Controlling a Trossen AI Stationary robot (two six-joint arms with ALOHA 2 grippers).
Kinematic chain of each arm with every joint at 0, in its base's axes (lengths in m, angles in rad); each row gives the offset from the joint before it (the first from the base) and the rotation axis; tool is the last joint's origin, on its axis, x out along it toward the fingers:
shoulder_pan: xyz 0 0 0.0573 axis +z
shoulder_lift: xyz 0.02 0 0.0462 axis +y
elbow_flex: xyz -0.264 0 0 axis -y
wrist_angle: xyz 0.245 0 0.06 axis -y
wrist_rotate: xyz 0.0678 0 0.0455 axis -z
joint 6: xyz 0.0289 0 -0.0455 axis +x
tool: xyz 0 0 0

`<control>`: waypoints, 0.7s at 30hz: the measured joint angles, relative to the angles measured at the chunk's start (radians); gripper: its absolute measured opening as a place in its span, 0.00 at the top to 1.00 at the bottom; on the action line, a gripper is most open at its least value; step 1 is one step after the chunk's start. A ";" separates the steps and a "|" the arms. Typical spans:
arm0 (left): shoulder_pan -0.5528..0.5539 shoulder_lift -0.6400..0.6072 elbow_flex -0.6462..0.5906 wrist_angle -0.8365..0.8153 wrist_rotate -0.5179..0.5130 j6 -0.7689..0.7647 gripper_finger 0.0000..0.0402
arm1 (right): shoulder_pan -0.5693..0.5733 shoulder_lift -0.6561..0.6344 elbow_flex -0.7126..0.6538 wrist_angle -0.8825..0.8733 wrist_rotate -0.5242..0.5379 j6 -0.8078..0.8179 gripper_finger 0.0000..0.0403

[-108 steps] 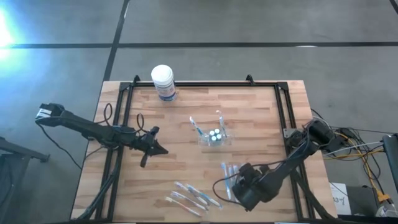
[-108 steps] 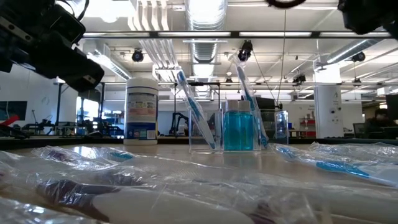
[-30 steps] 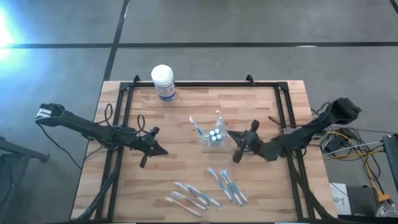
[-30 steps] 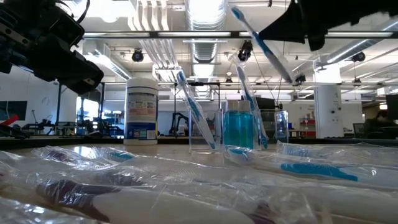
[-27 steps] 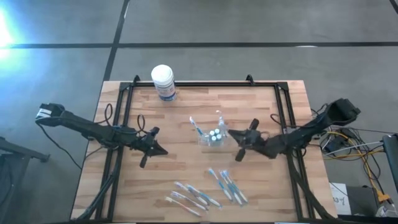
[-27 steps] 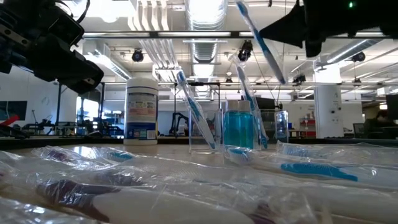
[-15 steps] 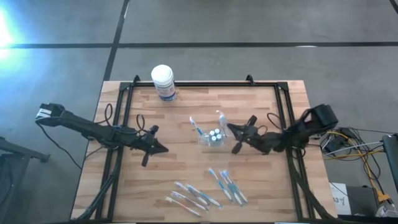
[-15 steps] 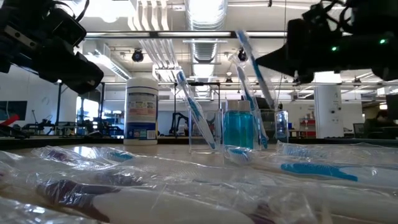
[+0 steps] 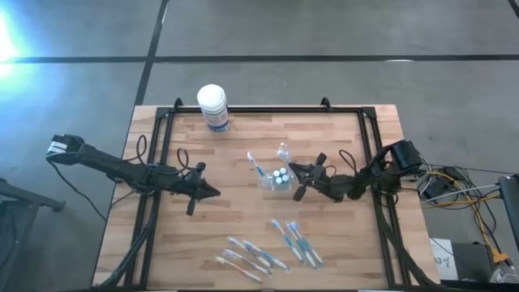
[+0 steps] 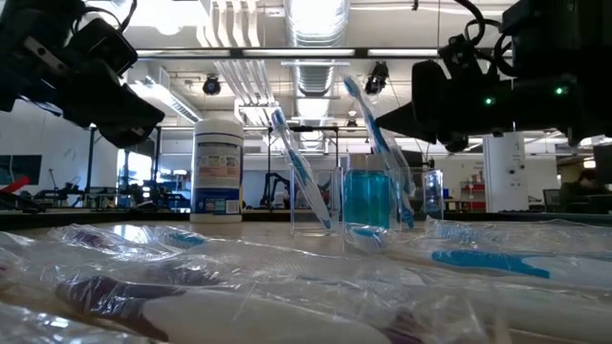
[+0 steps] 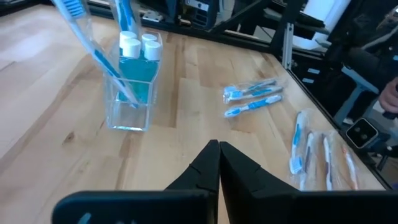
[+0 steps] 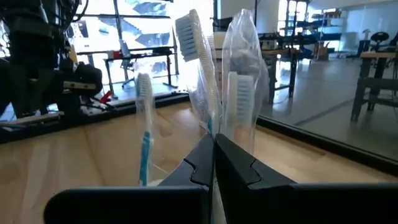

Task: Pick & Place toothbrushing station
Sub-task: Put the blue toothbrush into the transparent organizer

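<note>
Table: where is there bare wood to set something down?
Free: the back right corner, and the front left corner behind the left gripper. Crowded: the holder with the right gripper mid-table, and the wrapped toothbrushes at the front.

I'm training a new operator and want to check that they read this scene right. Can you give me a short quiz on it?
1. True or false: the left gripper holds a toothbrush.
2. The right gripper, beside the holder, has its jaws shut on: A) the tub; B) a wrapped toothbrush; C) nothing.
3. How many clusters of loose toothbrushes lie on the table?

Key: 1 false, its jaws are shut on nothing; 2 B; 3 two.
</note>
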 joint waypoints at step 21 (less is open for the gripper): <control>0.000 0.000 0.000 0.000 -0.003 -0.046 0.97 | 0.043 0.020 -0.019 -0.018 0.083 0.118 0.98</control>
